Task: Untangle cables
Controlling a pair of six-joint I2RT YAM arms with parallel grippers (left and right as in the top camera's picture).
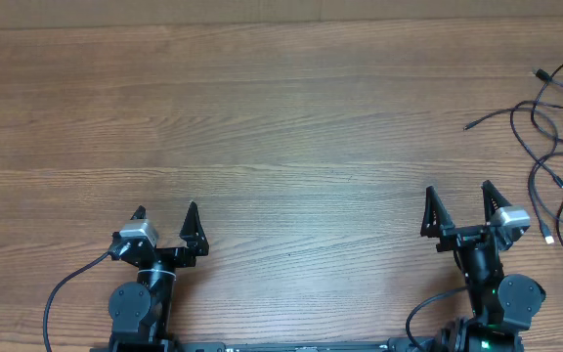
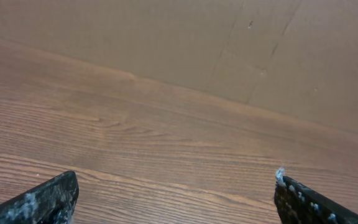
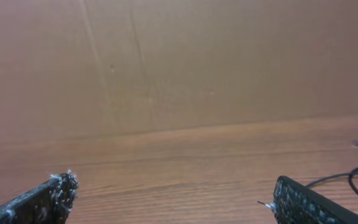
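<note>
The cables [image 1: 553,147] are thin black cords lying in tangled loops at the table's right edge, with small plug ends sticking out toward the left and the front. A short stretch of cable [image 3: 347,178] shows at the right of the right wrist view. My right gripper [image 1: 456,196] stands open near the front edge, left of the tangle and apart from it, with nothing between its fingers. Far to the left, my left gripper [image 1: 166,210] is open too and holds nothing. In the wrist views my left gripper [image 2: 176,186] and my right gripper [image 3: 169,190] frame bare wood and the cardboard wall behind it.
The wooden table [image 1: 262,117] stretches between and beyond both arms. A brown cardboard wall [image 3: 179,62] stands along its far edge. A thick black arm wire [image 1: 66,284] curls beside the left arm's base.
</note>
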